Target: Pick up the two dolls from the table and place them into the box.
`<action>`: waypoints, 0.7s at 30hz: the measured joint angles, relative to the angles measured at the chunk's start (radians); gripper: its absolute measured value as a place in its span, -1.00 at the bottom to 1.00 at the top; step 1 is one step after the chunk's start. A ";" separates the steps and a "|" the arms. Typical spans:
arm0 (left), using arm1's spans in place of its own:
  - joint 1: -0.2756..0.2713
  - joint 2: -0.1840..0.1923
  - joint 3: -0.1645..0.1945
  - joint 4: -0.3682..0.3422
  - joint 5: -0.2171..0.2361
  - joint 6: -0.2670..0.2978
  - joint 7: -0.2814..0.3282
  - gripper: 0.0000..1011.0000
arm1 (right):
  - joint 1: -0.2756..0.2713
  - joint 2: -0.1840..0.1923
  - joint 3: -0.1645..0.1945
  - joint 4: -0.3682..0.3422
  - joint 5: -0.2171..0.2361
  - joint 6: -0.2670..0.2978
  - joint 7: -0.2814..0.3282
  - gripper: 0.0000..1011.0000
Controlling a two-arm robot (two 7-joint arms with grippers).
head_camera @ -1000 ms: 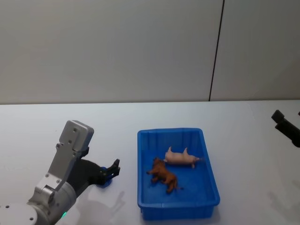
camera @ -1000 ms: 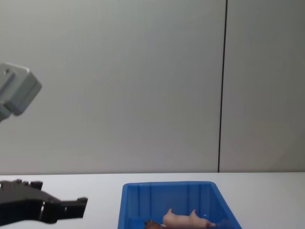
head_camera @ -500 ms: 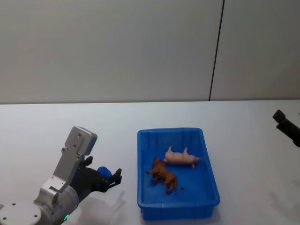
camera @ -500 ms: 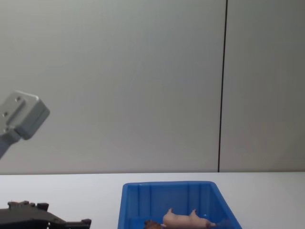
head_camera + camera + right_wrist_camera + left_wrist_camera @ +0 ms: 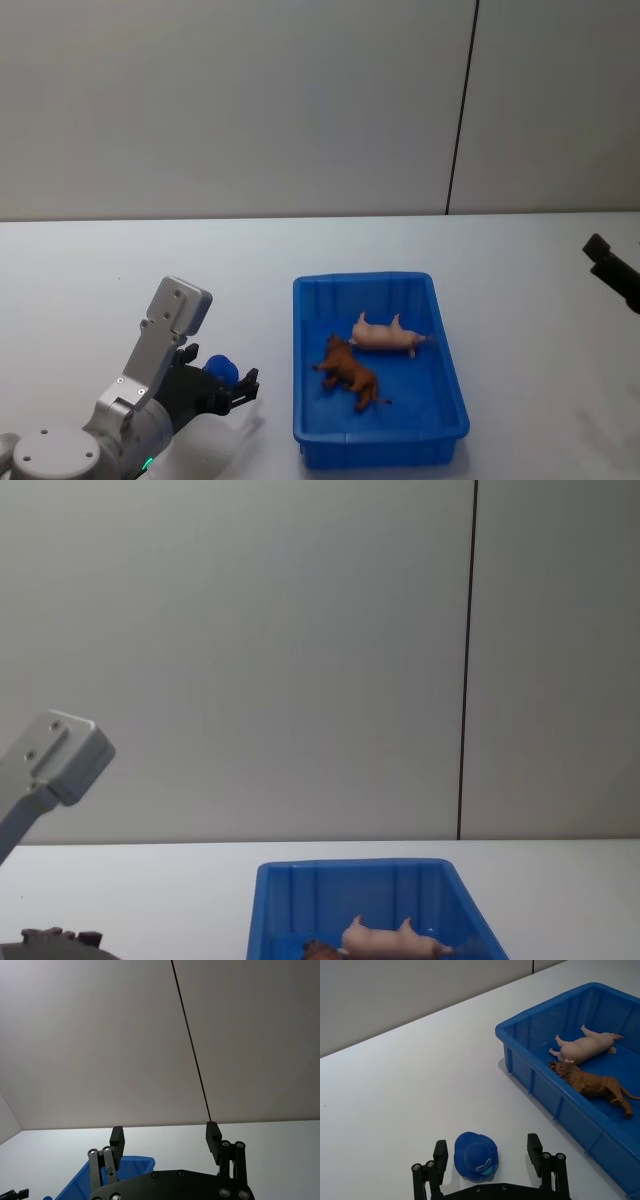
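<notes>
Lying on the floor of the box (image 5: 362,281) are a pale pink toy pig and a brown toy lion, close together. The left gripper (image 5: 487,1142) is hovering low over the table (image 5: 100,260), near the box, with its jaws spread wide and gripping nothing. A small blue doll (image 5: 476,1156) is sitting between its fingers. The right gripper (image 5: 165,1130) is hanging off to the right, wide open and empty. Hazard: closing or sweeping the left gripper is likely to catch the doll, or to strike the box wall and shift the box.
</notes>
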State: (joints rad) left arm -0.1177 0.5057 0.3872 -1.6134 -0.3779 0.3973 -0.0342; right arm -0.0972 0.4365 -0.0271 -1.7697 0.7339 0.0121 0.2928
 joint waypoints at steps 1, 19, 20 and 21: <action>-0.003 -0.003 0.000 0.008 0.003 0.001 -0.001 0.99 | 0.000 0.000 0.000 0.000 0.000 0.000 0.000 0.98; -0.052 -0.055 0.003 0.127 0.015 -0.018 -0.028 0.99 | 0.000 0.000 0.000 0.000 0.001 0.000 0.000 0.98; -0.054 -0.057 0.003 0.132 0.015 -0.019 -0.028 0.99 | 0.000 0.000 0.000 0.000 0.001 0.000 0.000 0.98; -0.057 -0.059 0.003 0.138 0.016 -0.021 -0.029 0.99 | 0.000 0.000 0.000 0.000 0.001 0.000 0.000 0.98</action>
State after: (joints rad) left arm -0.1745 0.4466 0.3898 -1.4752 -0.3623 0.3767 -0.0631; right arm -0.0976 0.4366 -0.0271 -1.7696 0.7345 0.0120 0.2929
